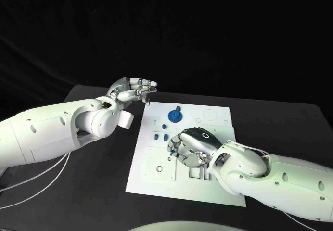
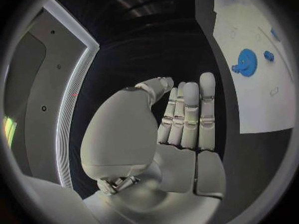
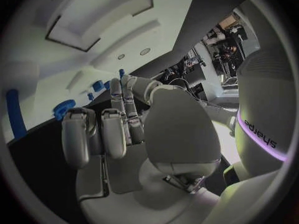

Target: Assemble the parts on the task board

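The white task board (image 1: 154,179) lies in the middle of the table. A blue gear (image 1: 175,115) sits near its far edge, and small blue parts (image 1: 161,137) stand just nearer on the board's left side. My right hand (image 1: 191,144) hovers over the board's middle with fingers bent downward; its fingertips hold a small blue peg. In the right wrist view the right hand (image 3: 118,122) faces the gear (image 3: 64,108) and a long blue bar (image 3: 15,113). My left hand (image 1: 133,89) is raised off the board's far left corner, fingers straight and side by side, empty. The left wrist view has the left hand (image 2: 187,117), board (image 2: 258,99) and gear (image 2: 247,62).
The black table (image 1: 97,183) surrounds the board, with bare surface on both sides. White cables (image 1: 42,185) trail from my left arm over the table's left part. A small blue part (image 2: 268,56) lies beside the gear.
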`<control>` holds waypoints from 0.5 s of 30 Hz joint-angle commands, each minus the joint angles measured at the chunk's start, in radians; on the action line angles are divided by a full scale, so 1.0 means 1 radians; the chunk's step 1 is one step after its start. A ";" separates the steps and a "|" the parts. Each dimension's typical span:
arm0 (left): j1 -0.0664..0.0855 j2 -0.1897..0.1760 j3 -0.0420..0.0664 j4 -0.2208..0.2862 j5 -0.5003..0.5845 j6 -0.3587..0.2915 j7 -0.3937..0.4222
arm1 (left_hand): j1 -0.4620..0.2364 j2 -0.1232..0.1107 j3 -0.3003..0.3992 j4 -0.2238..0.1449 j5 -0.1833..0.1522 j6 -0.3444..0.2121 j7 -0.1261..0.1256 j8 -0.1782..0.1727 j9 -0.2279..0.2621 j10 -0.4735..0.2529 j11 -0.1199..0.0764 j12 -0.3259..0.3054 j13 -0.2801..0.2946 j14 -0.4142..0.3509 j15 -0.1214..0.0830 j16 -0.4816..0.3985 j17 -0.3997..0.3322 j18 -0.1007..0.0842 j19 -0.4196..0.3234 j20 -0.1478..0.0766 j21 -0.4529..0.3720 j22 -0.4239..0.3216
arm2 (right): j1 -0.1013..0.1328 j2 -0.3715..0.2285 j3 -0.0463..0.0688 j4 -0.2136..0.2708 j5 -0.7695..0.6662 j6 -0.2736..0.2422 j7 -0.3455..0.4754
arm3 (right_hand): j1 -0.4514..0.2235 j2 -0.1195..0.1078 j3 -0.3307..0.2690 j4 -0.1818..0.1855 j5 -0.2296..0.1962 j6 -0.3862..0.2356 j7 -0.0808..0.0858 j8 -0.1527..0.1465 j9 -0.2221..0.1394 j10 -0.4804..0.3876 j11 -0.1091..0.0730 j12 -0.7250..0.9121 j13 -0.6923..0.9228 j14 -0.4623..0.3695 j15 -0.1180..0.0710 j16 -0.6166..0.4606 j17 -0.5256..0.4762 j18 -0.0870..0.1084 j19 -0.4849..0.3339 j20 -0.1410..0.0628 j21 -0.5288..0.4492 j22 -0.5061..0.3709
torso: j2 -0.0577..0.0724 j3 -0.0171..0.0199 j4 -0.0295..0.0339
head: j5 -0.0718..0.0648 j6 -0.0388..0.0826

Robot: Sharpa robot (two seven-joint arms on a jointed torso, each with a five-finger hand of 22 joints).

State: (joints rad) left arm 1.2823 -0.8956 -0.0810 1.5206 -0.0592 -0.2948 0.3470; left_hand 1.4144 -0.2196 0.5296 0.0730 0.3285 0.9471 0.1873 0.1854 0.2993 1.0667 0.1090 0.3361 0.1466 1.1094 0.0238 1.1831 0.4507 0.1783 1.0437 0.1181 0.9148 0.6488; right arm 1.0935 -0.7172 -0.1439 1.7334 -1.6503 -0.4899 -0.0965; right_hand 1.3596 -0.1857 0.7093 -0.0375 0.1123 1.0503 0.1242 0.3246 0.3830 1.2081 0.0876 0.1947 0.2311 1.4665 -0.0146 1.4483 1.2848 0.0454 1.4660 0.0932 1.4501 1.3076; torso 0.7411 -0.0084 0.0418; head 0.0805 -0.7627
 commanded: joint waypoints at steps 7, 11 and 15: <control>0.001 0.007 0.001 0.001 0.010 0.007 0.015 | 0.002 0.007 0.001 -0.007 0.004 -0.006 -0.002 -0.004 -0.001 -0.008 0.002 0.003 0.002 -0.002 0.007 -0.006 -0.001 0.006 0.004 0.001 -0.004 -0.001 | -0.026 0.027 -0.001 -0.030 -0.010 -0.006 0.017 | -0.003 0.008 0.000 -0.005 0.006 0.004 0.005 0.002 0.001 0.034 -0.033 0.003 0.001 0.049 -0.006 -0.001 0.000 -0.013 0.035 -0.009 -0.007 0.194 | 0.001 0.0008 0.0003 | 0.024 -0.013; 0.001 0.008 0.001 0.001 0.010 0.009 0.014 | 0.002 0.007 0.001 -0.007 0.004 -0.007 -0.002 -0.004 -0.001 -0.009 0.003 0.003 0.002 -0.002 0.007 -0.006 -0.002 0.006 0.004 0.001 -0.004 -0.001 | -0.030 0.032 -0.002 -0.038 -0.015 -0.004 0.017 | -0.004 0.009 0.000 -0.005 0.007 0.003 0.006 0.002 0.001 0.033 -0.033 0.002 0.002 0.049 -0.006 -0.001 -0.001 -0.013 0.035 -0.009 -0.006 0.194 | 0.001 -0.0002 -0.0007 | 0.026 -0.017; 0.001 0.008 0.001 0.000 0.010 0.009 0.014 | 0.002 0.007 0.001 -0.006 0.004 -0.007 -0.001 -0.004 -0.001 -0.010 0.003 0.003 0.002 -0.003 0.007 -0.006 -0.002 0.006 0.004 0.001 -0.004 -0.001 | -0.033 0.034 -0.002 -0.041 -0.018 -0.002 0.017 | -0.005 0.009 -0.001 -0.005 0.007 0.003 0.006 0.002 0.001 0.033 -0.032 0.002 0.002 0.049 -0.006 -0.001 -0.001 -0.013 0.036 -0.009 -0.005 0.195 | 0.000 0.0003 -0.0004 | 0.027 -0.019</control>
State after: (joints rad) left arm 1.2824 -0.8899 -0.0810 1.5195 -0.0560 -0.2946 0.3480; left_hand 1.4144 -0.2196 0.5297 0.0731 0.3285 0.9471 0.1873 0.1855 0.2994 1.0632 0.1125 0.3361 0.1474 1.1094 0.0238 1.1831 0.4500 0.1782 1.0437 0.1181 0.9148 0.6489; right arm 1.0620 -0.6847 -0.1458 1.6925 -1.6529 -0.4924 -0.0887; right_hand 1.3596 -0.1858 0.7093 -0.0374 0.1122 1.0525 0.1265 0.3222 0.3826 1.2086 0.0881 0.1910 0.2316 1.4665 -0.0146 1.4483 1.2849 0.0454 1.4660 0.0932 1.4501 1.3074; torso 0.7421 -0.0078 0.0414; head 0.1064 -0.7795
